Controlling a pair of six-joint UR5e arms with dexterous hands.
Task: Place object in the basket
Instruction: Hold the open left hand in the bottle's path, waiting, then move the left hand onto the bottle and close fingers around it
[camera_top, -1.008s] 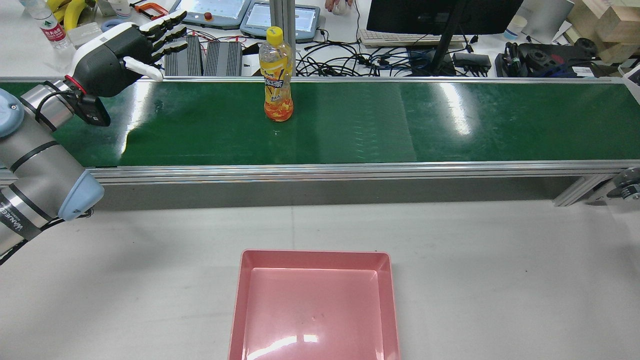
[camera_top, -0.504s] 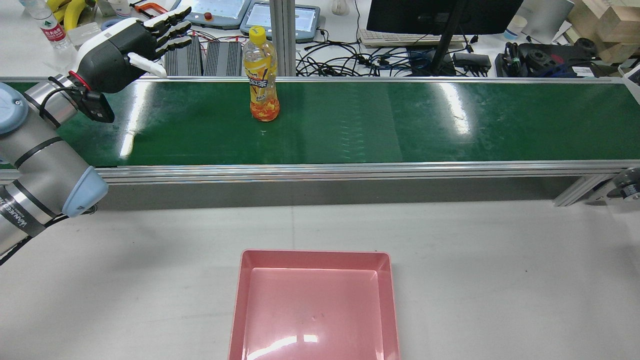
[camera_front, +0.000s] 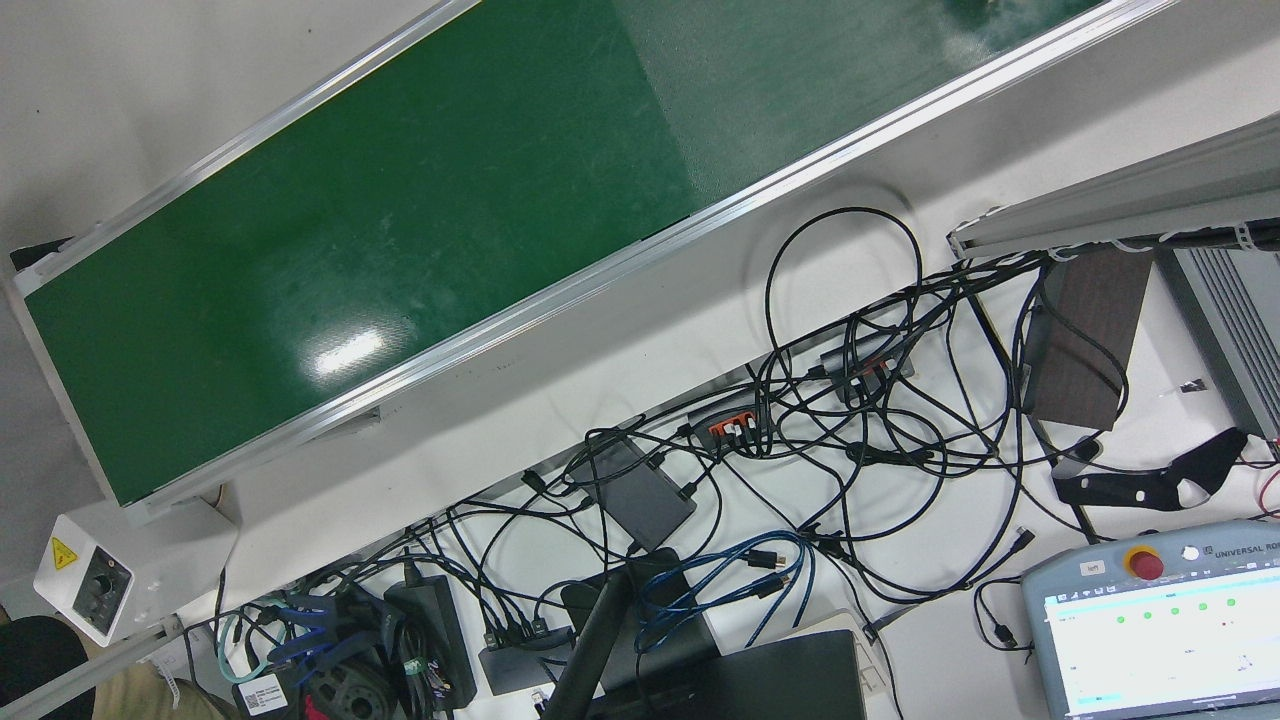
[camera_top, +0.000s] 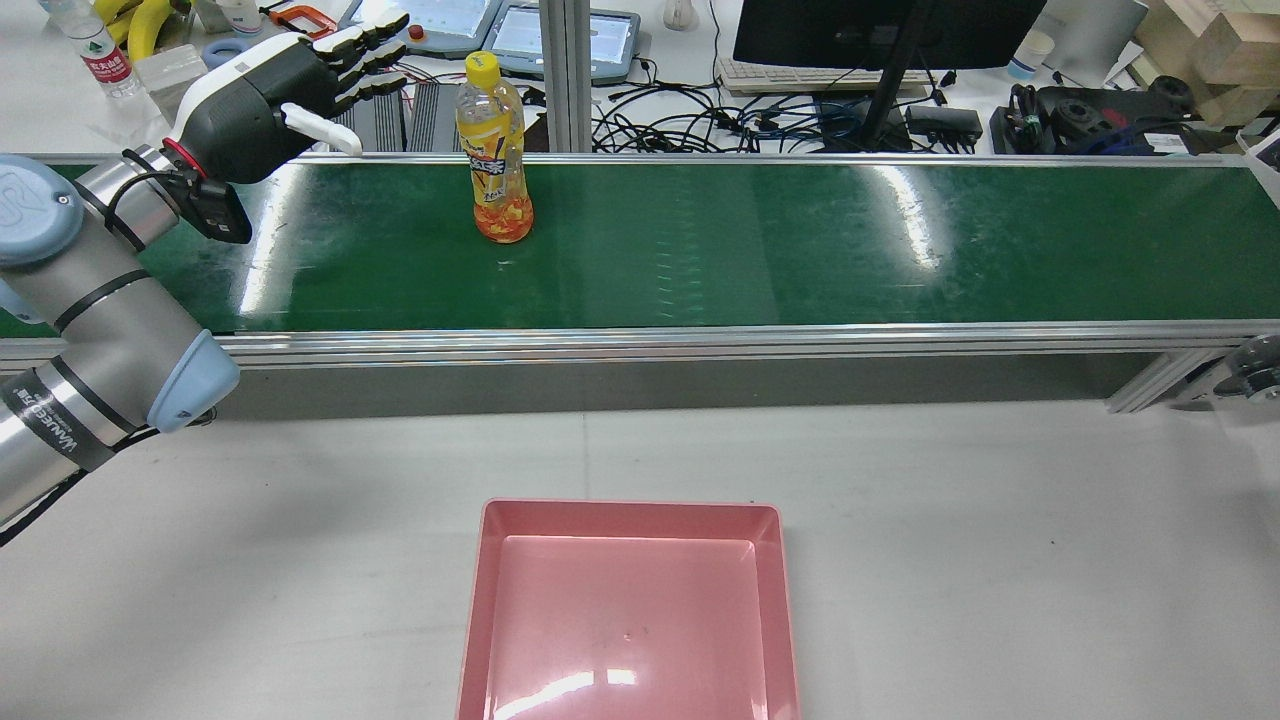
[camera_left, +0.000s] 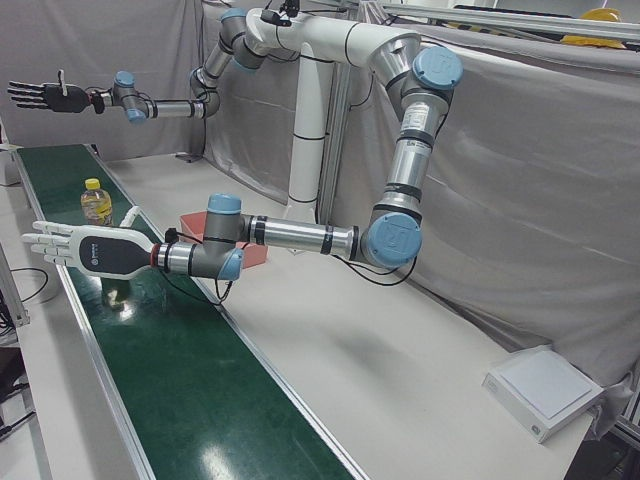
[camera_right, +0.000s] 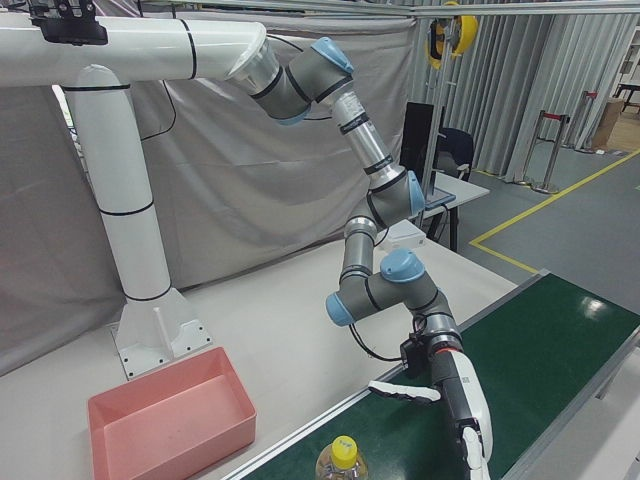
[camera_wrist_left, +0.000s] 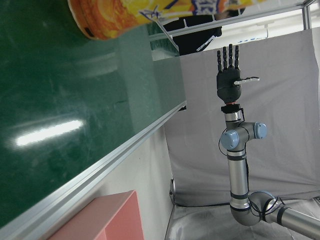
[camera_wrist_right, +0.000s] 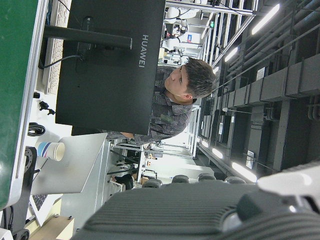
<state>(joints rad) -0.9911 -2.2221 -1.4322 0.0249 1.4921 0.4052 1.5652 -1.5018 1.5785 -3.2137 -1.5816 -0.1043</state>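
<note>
A yellow-capped orange drink bottle (camera_top: 495, 150) stands upright on the green conveyor belt (camera_top: 760, 250). It also shows in the left-front view (camera_left: 97, 204), the right-front view (camera_right: 342, 463) and the left hand view (camera_wrist_left: 150, 15). My left hand (camera_top: 275, 95) is open, fingers straight, above the belt's far edge, apart from the bottle and to its left; it also shows in the left-front view (camera_left: 85, 250) and the right-front view (camera_right: 465, 410). My right hand (camera_left: 40, 95) is open and empty, raised over the belt's far end. The pink basket (camera_top: 630, 515) lies empty on the white table.
Beyond the belt's far rail lie cables (camera_top: 700, 125), a monitor stand (camera_top: 885, 90), teach pendants (camera_top: 440, 25) and power bricks (camera_top: 405, 115). An aluminium rail (camera_top: 700, 345) runs between the belt and the table. A person (camera_wrist_right: 175, 95) sits past the monitor.
The bottle has travelled left along the belt toward my left hand. My left hand has shifted slightly right and stays open.
</note>
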